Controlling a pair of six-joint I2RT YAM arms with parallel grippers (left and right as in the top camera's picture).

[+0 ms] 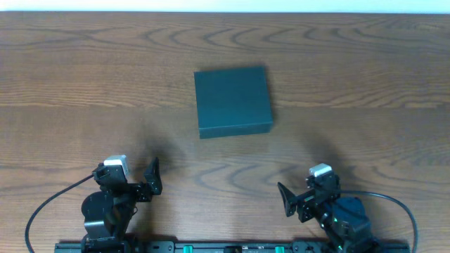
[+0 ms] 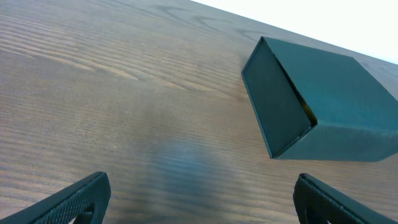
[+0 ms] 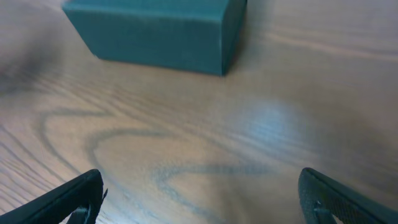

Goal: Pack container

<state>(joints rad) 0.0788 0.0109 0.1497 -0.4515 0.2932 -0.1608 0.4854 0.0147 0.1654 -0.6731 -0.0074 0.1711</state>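
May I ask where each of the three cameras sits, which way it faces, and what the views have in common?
Overhead: fixed above the table, looking straight down on the teal box; the left pincer and right pincer show near the bottom edge.
Left wrist: low on the left arm, facing forward; box upper right; its open fingers fill the bottom corners.
Right wrist: low on the right arm, facing forward; box upper left; its open fingers fill the bottom corners.
Shared: all three show the same box and table.

Right gripper (image 3: 202, 198) is hovering, fingers spread wide; dark teal box (image 3: 155, 34) is sitting ahead on wooden table (image 3: 267, 118).
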